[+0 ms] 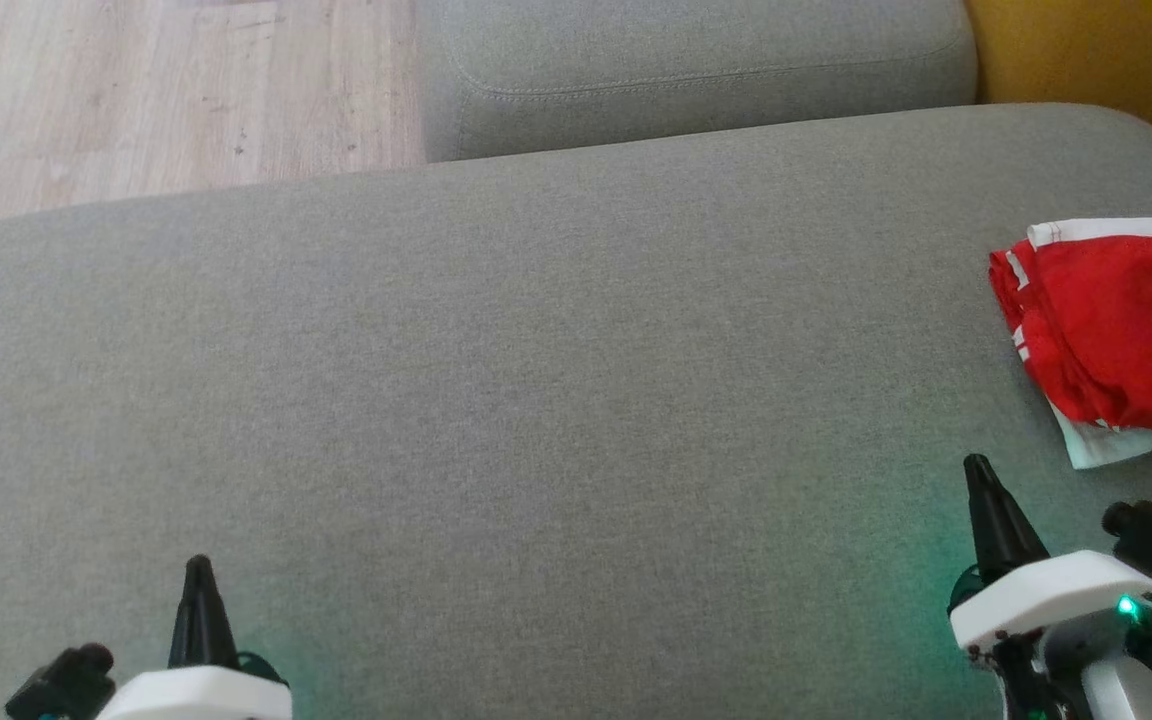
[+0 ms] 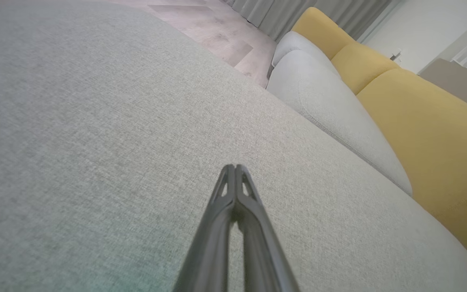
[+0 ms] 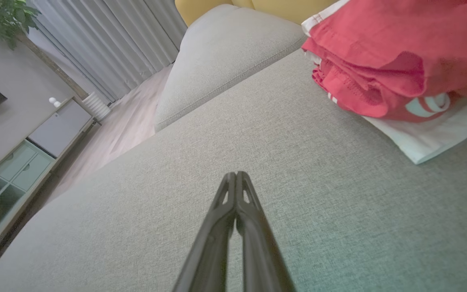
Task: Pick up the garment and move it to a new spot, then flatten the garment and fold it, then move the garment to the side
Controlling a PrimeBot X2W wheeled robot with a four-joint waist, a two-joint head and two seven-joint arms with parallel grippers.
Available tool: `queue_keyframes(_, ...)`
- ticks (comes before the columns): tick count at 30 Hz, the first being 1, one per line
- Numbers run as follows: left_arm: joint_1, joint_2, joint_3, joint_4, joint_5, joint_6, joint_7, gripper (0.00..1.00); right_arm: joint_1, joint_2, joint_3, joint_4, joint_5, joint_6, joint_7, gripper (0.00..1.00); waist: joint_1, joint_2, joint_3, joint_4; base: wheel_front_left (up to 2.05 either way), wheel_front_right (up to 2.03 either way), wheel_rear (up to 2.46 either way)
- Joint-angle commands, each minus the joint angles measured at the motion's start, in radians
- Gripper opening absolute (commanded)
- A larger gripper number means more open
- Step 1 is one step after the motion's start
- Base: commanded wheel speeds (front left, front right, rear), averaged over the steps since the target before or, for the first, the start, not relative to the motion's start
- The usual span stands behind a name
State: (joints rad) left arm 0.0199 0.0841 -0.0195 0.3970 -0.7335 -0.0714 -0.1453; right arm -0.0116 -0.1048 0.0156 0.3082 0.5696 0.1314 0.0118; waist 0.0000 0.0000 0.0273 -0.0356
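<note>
Near edge first: our left gripper (image 1: 198,562) and right gripper (image 1: 978,462) both hover low over the grey sofa seat (image 1: 536,350), fingers pressed together, nothing held in either. The garment (image 1: 1116,330), red with white trim, lies folded in layers at the far right of the seat. It's just ahead and right of the right gripper, not touching it. Part of it runs off the head view, so we can't tell its full extent. Beyond: a second grey cushion (image 1: 696,70), wood floor (image 1: 166,90), yellow backrest (image 1: 1096,50). Risks as we see them: pinching only the top layer would let the rest slide out and unravel. Going in with fingers closed would just shove it toward the seat edge. The left gripper is well apart from it, so a two-handed flatten needs a long reach.
</note>
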Motion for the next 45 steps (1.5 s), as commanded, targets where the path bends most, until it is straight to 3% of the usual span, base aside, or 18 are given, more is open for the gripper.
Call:
queue_keyframes(1,-0.053,0.005,0.025,-0.037,-0.026,-0.005,0.006,0.0,-0.054,0.0,-0.007,-0.037,0.034,0.0,0.005,0.0,0.0,0.0,0.0,0.001,0.0,0.0,0.0)
queue_keyframes(45,-0.09,-0.014,0.078,-0.093,-0.442,-0.031,0.13,0.0,-0.075,0.027,-0.067,-0.05,0.526,0.0,0.053,0.0,0.0,0.0,-0.012,0.018,0.0,0.0,0.0)
